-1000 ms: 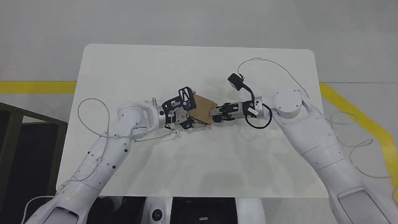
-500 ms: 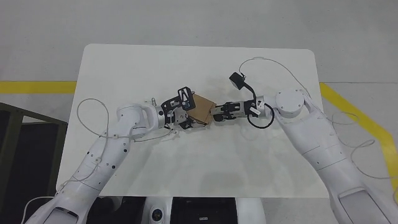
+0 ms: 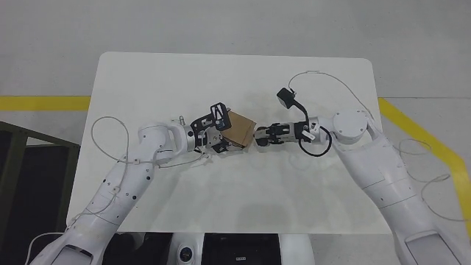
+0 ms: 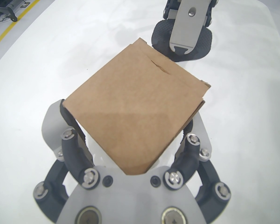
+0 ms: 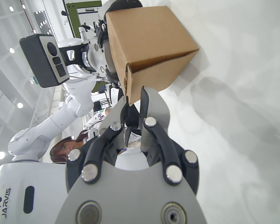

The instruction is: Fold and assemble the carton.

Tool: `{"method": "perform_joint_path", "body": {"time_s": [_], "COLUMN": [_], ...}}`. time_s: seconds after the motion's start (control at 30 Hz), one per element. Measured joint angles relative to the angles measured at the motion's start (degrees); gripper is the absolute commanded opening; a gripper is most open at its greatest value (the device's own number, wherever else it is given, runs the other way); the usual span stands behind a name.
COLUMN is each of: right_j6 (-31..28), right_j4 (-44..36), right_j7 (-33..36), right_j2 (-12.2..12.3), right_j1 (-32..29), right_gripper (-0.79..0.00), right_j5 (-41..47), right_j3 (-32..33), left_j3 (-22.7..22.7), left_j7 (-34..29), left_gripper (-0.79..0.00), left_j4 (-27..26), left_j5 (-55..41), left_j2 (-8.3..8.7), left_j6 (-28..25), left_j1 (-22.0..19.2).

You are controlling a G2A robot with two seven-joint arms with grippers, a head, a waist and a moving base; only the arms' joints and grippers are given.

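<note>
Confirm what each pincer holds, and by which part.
Left pincer is wide open, with the carton between its fingers. Right pincer sits at the carton's far corner; a grip there cannot be told.

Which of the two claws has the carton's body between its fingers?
The left claw: its fingers straddle the carton on both sides. The right claw is merely at the carton's far corner.

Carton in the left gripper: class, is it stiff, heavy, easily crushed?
Probably light: the carton looks hollow, thin cardboard. Likely fairly stiff: its faces look flat in the left gripper. Possibly crushable: one flap edge gapes.
</note>
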Motion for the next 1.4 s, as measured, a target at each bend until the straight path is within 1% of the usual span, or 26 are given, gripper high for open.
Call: {"method": "perform_joint_path", "body": {"time_s": [0.37,1.03,1.27,1.4], "right_j6": [0.6,-0.7,-0.9,-0.7], "right_j4": [-0.4,4.7,5.0,4.2], "right_j7": [-0.2,-0.7,-0.5,-0.3], "right_j2": [0.0,-2.2,-2.2,-1.7], "right_j1": [-0.4,4.8,5.1,4.3], "right_gripper": [-0.785,-0.785,-0.785,-0.779], "right_j5": [-0.6,0.6,0.7,0.3], "right_j3": [-0.7,-5.9,-5.6,-4.2], "left_j3": [-0.1,0.1,-0.3,-1.8], "left_j7": [0.2,0.3,0.2,0.1], "left_gripper": [0.000,0.000,0.000,0.000], "left_j4": [-0.2,-0.5,-0.1,0.0], "left_j5": [0.2,0.2,0.0,-0.4], "left_j2": [0.04,-0.05,0.01,0.37], "left_j6": [0.0,0.1,0.2,-0.4], "left_j1": [0.2,-0.1,-0.2,0.1]}}
